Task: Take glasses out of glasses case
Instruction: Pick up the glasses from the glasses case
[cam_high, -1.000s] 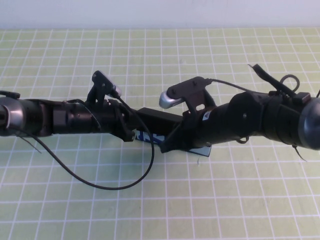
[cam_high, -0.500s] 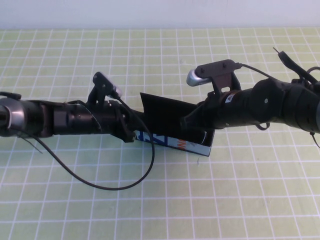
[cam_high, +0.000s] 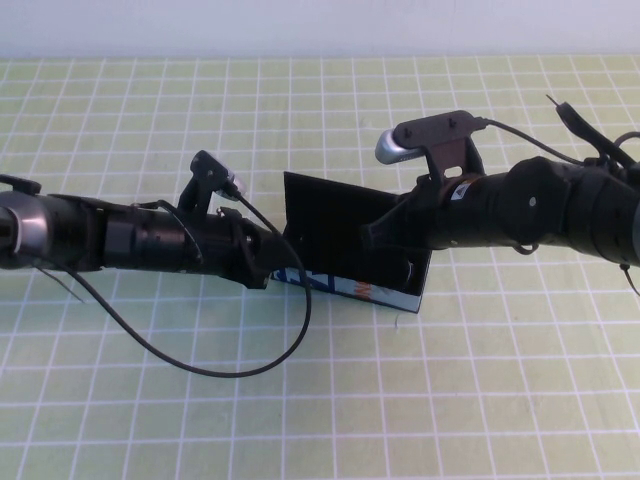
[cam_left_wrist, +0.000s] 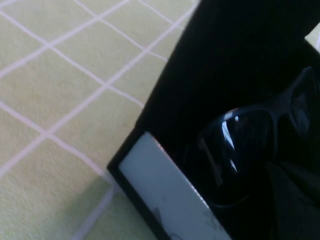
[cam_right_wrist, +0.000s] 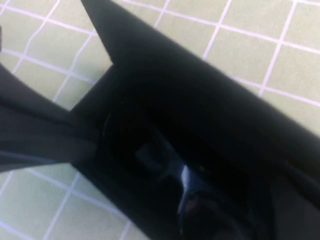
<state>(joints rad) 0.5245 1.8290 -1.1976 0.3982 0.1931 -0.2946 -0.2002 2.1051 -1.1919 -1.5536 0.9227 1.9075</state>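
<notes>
Rectangular matte-black glasses case (cam_high: 345, 262) with white printed front strip sits mid-table on the green gridded mat (cam_high: 320, 400), flat lid raised a little further than a moment ago. Glossy black thick-framed glasses (cam_left_wrist: 250, 150) lie inside. Left gripper (cam_high: 268, 268) at the case's left end — fingers hidden, cannot tell. Right gripper (cam_high: 385, 250) pressed together over the case interior — tips lost in shadow.

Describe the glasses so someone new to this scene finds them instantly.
Start at the green gridded mat and find the black glasses case at its centre, lid raised, between the left end effector and the right end effector. The glasses lie inside it: the only glossy thing against the matte black lining, with dark lenses and a thick black frame.
</notes>
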